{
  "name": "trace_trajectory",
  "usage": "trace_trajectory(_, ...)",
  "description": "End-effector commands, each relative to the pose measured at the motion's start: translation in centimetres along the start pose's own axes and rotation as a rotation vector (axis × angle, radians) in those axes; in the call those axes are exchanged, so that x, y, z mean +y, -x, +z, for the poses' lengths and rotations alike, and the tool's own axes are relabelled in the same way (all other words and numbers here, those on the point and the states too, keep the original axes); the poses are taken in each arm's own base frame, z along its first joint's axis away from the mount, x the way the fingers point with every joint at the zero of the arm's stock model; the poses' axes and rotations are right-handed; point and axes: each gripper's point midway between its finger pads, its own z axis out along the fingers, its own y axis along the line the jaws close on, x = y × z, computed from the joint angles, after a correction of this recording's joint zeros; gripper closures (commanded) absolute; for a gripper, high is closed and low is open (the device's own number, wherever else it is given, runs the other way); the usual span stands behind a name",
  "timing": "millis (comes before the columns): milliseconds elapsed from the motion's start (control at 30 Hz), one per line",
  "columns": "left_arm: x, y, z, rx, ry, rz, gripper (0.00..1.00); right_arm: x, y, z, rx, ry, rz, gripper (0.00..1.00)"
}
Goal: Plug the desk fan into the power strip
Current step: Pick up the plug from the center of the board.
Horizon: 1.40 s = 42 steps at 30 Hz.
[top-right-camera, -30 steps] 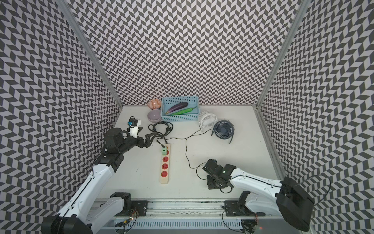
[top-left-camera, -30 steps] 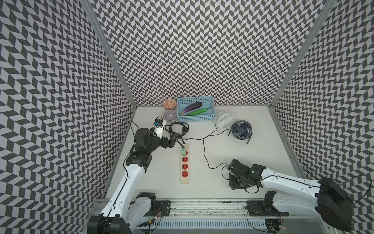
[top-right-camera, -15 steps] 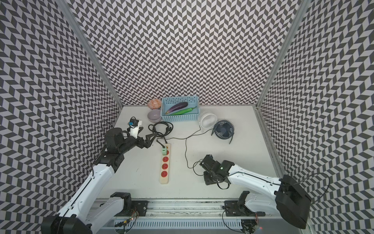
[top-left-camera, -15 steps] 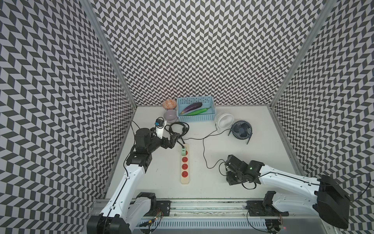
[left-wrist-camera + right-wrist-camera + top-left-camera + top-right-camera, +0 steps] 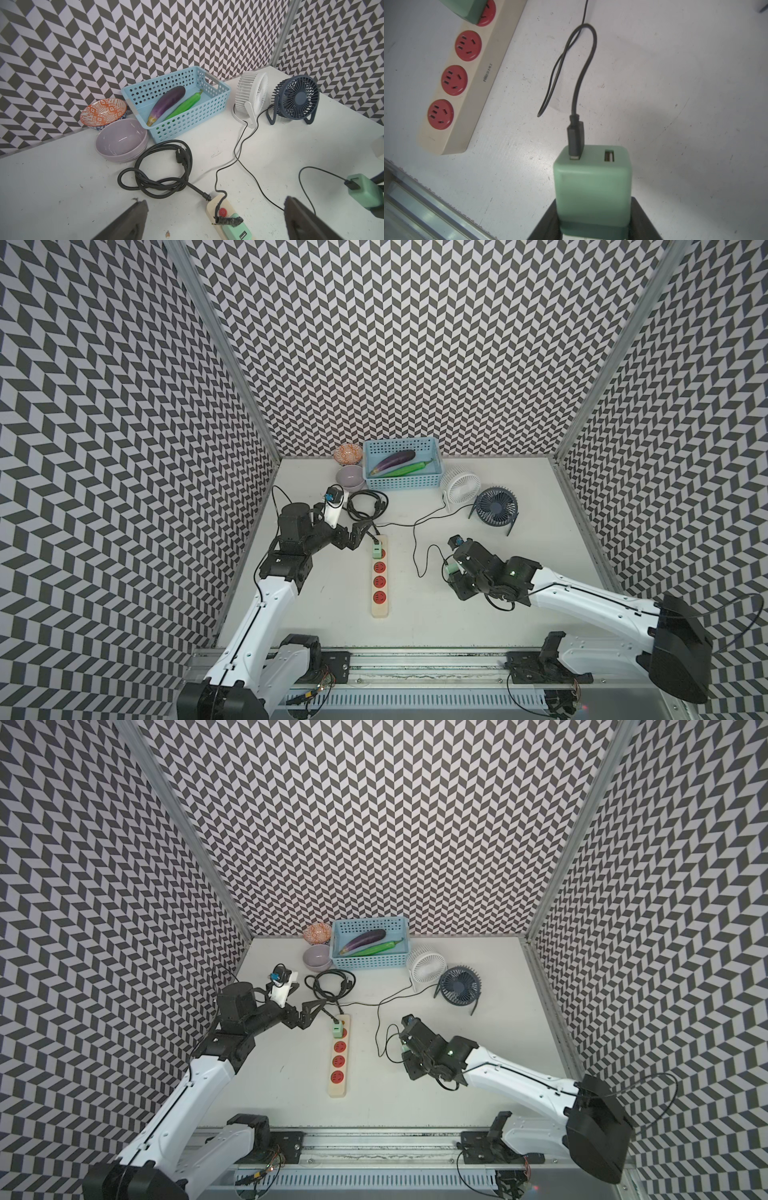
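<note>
Your right fingers (image 5: 641,220) clench a green charger (image 5: 591,187), cable (image 5: 577,83) attached. The strip (image 5: 380,611) lies near, between them and your spread, empty left fingers (image 5: 128,220). Three sockets (image 5: 454,80) stand free, and plugging in is yet to do. Only the right wrist view shows the charger's spare USB port (image 5: 609,156).

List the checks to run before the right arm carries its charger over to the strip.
1. Grip: right gripper shut on the green charger: ok.
2. USB cable seated in that charger: ok.
3. Room on the power strip: three red sockets free, the corded end's socket taken by a second charger: ok.
4. Prong orientation: hidden between the jaws: cannot tell.
5. Cable's owner, white fan or navy fan: cords overlap: cannot tell.
6. Strip steadied: left gripper open at the corded end, clamping nothing: not ok.
</note>
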Motion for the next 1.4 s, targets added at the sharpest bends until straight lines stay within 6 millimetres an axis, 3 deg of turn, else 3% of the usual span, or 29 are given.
trace_trajectory(0, -2.2, 2.0, -1.0, -0.043, -0.096, 0.109, 0.00, 1.0, 3.8, -0.8, -0.124, 0.021, -0.112, 1.00)
trace_trajectory(267, -5.0, 1.5, -1.8, -0.027, -0.237, 0.215, 0.00, 2.2, 6.3, -1.6, -0.209, 0.038, -0.354, 1.00)
trace_trajectory(467, -7.7, 0.7, -3.0, -0.004, -0.373, 0.323, 0.00, 3.3, 7.9, -3.8, -0.329, 0.060, -0.590, 1.00)
trace_trajectory(667, -9.0, 0.6, -3.6, -0.006, -0.442, 0.414, 0.00, 4.9, 8.4, -6.3, -0.464, 0.103, -0.841, 1.00)
trace_trajectory(800, -9.7, -0.3, -3.7, 0.014, -0.474, 0.501, 0.00, 6.2, 7.9, -6.9, -0.514, 0.155, -0.973, 1.00)
trace_trajectory(1100, -10.9, -0.3, -3.7, 0.038, -0.538, 0.628, 0.00, 8.6, 8.6, -6.5, -0.523, 0.261, -1.031, 1.00)
trace_trajectory(1367, -13.2, -0.4, -3.3, 0.060, -0.633, 0.743, 0.00, 10.8, 9.0, -6.7, -0.595, 0.371, -1.024, 1.00)
